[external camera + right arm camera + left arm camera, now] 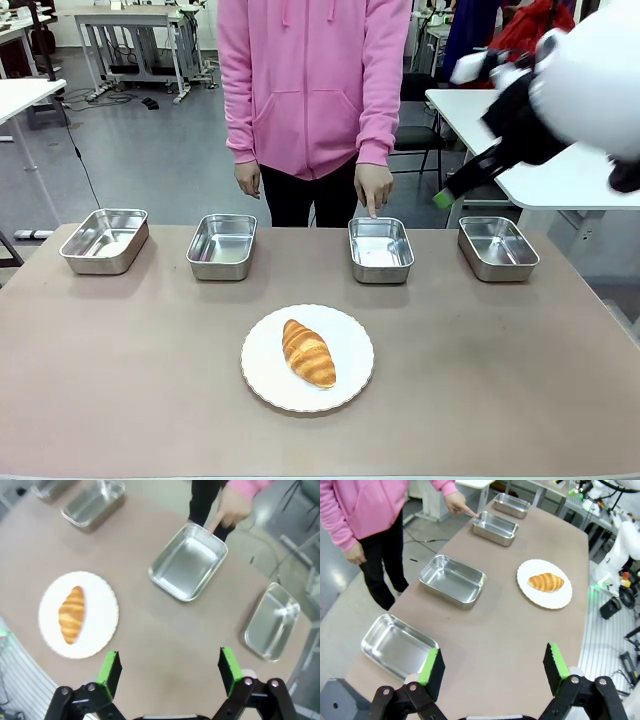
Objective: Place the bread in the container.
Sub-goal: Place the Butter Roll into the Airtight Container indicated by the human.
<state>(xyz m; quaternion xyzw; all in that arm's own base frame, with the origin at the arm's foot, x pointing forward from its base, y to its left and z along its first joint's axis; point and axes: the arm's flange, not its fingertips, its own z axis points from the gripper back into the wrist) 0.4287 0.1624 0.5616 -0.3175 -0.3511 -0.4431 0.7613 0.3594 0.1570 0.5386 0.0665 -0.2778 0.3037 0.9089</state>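
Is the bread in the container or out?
Out. The bread lies on the white plate; the container that the person's hand points at holds nothing.

Brown table [120, 400], four steel pans [221, 246] in a row along its far edge, white plate [262, 370] nearer

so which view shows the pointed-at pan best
The right wrist view: it looks down into the pan, finger at its rim. The front view shows it foreshortened; the left wrist view, small and far.
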